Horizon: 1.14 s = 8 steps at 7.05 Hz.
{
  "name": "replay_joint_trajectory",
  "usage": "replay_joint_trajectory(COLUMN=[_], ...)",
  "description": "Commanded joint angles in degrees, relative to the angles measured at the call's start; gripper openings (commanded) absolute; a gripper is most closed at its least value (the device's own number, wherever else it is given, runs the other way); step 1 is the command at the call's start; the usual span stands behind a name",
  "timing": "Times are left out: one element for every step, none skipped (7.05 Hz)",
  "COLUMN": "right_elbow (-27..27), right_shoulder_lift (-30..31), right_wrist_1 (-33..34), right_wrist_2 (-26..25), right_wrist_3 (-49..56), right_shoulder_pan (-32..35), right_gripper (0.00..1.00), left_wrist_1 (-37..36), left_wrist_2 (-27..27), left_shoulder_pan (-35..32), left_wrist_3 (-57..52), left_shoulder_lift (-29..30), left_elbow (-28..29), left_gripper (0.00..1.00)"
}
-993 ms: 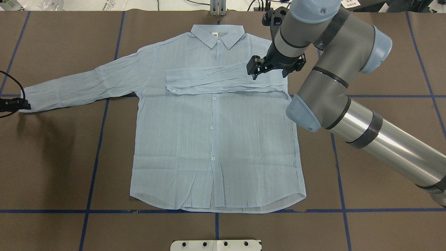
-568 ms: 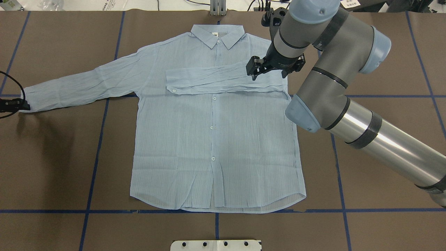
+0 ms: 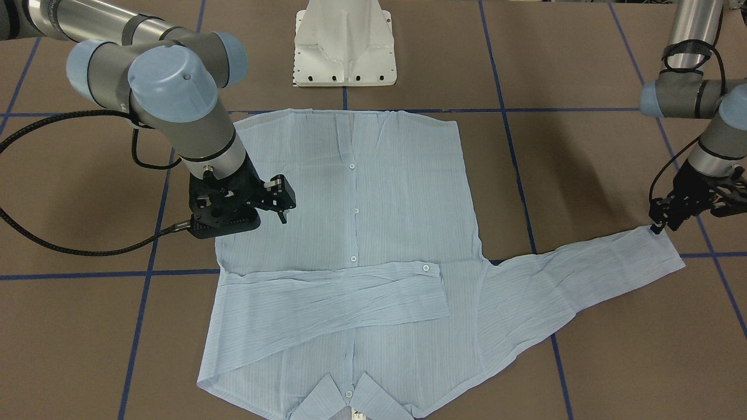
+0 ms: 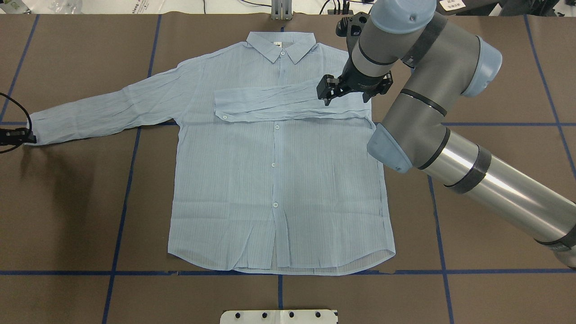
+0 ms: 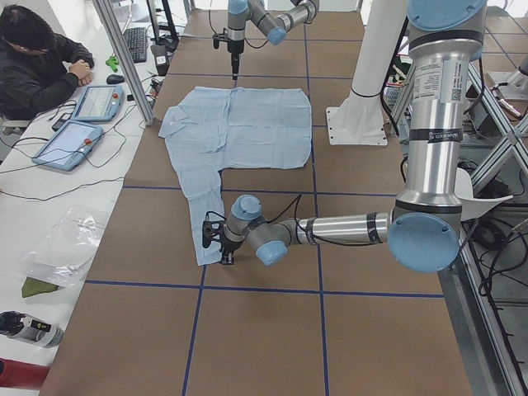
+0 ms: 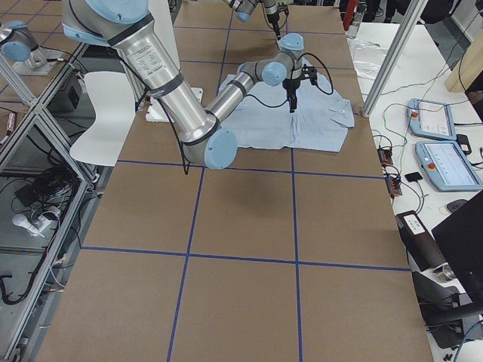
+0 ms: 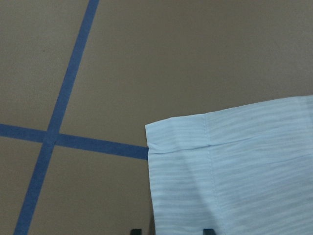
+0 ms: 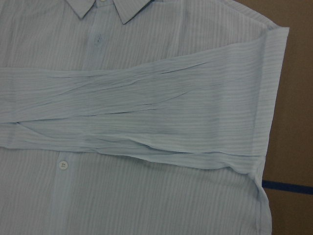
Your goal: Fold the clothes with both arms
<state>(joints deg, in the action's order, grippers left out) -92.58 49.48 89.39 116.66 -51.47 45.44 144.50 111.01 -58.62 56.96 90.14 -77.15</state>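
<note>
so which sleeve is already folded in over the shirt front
The sleeve on the robot's right side: it lies across the shirt, cuff past the front buttons. The other sleeve is stretched out on the table toward the left gripper.

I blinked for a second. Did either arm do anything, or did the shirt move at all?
Barely. The right gripper, hovering open over the folded sleeve, stayed in place. The left gripper, at the outstretched sleeve's cuff, slid slightly outward, away from the garment. Nothing was grabbed or released. The shirt lies as before, one sleeve folded across its chest.
</note>
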Motion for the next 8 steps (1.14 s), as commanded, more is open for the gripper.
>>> replay_joint_trajectory(right_elbow=[0.03,0.03,0.03,0.03,0.03,0.03,0.03,0.03], right_shoulder_lift=[0.0,0.0,0.0,0.0,0.09,0.09,0.09,0.17], right_wrist_1=[0.0,0.0,0.0,0.0,0.0,0.0,0.0,0.0], right_wrist_2=[-0.03,-0.03,-0.03,-0.03,-0.12,-0.12,-0.12,-0.12], right_wrist_3=[0.06,0.06,0.06,0.06,-0.03,-0.03,-0.03,0.06], right_shoulder_pan=[-0.09,-0.09,-0.01,-0.01,-0.09,-0.09,-0.01,-0.01], right_gripper=[0.99,0.99,0.99,0.99,0.99,0.99,0.99,0.99], left_wrist_1=[-0.01,-0.01,-0.01,-0.01,-0.01,-0.01,-0.01,-0.01], left_wrist_2=[-0.01,-0.01,-0.01,-0.01,-0.01,0.08,0.08,0.0], left_shoulder_pan=[0.0,0.0,0.09,0.09,0.17,0.44,0.53,0.53], left_wrist_3=[-0.01,0.08,0.08,0.08,0.08,0.08,0.08,0.08], left_shoulder_lift=[0.03,0.03,0.03,0.03,0.03,0.12,0.12,0.12], left_elbow=[0.16,0.16,0.16,0.25,0.51,0.68,0.69,0.69], left_gripper=[0.46,0.44,0.42,0.42,0.42,0.42,0.41,0.36])
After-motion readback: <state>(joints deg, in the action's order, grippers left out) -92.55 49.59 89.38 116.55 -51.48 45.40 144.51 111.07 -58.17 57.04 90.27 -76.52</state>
